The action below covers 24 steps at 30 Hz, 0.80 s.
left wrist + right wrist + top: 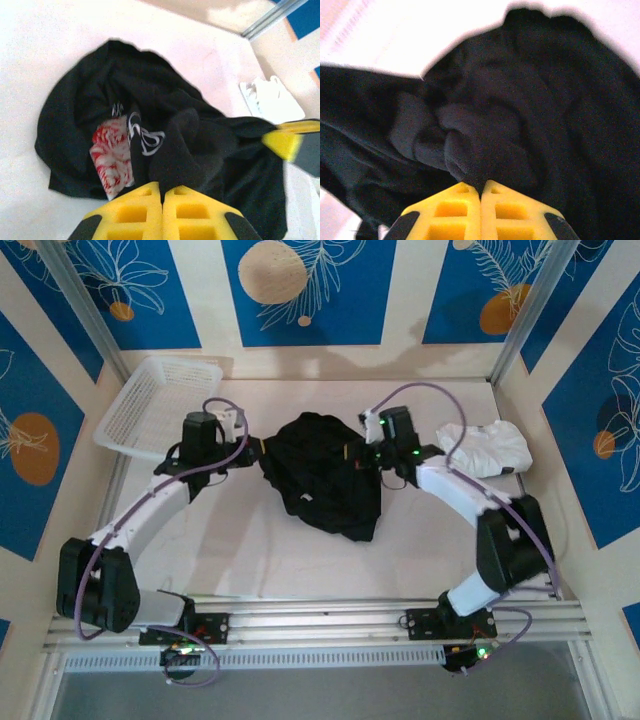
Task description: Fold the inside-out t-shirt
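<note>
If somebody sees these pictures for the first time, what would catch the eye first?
The crumpled black t-shirt in the middle of the table draws the eye, with a red-and-white print peeking from its folds. The left gripper and the right gripper are both shut, pinching its cloth from opposite sides. A white basket sits far left, a white garment far right.

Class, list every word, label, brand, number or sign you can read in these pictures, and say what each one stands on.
White script lettering on the black t-shirt, beside its red-and-white print: creased and blurred, not readable.
Smaller white marks just above that lettering: too small to read.
Nothing else legible.
</note>
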Each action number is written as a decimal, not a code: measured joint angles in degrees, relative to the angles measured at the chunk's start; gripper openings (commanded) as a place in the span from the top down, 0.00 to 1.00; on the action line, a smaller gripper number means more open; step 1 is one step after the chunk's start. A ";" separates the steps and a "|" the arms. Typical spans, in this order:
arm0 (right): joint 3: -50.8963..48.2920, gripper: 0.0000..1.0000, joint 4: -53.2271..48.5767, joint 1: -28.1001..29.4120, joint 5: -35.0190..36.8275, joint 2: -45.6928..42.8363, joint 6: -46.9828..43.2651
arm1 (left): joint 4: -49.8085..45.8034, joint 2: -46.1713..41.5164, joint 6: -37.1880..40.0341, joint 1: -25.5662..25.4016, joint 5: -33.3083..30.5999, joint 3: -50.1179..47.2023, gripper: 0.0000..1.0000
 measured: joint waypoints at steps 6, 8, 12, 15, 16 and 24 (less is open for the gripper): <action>14.95 1.00 -4.50 -4.37 0.39 -10.58 -3.26 | -3.41 3.78 -0.35 -0.11 -3.08 21.84 1.00; 19.34 1.00 -4.48 -5.05 0.52 -13.44 -4.59 | -3.67 5.90 -0.22 -0.11 -3.74 30.88 1.00; 18.23 1.00 -2.36 -3.89 0.26 -22.45 -6.34 | -1.49 3.82 0.11 -0.11 -3.65 36.72 1.00; 6.40 0.94 1.46 0.22 0.74 -31.10 -5.84 | 1.14 -2.34 0.37 -0.11 -3.21 28.74 1.00; 1.01 0.92 2.73 1.99 1.36 -33.66 -5.11 | 1.77 -4.35 0.55 -0.11 -3.06 24.94 1.00; -33.55 0.61 2.82 11.63 6.29 -30.69 3.63 | 1.79 -5.31 1.53 -0.11 3.02 0.28 1.00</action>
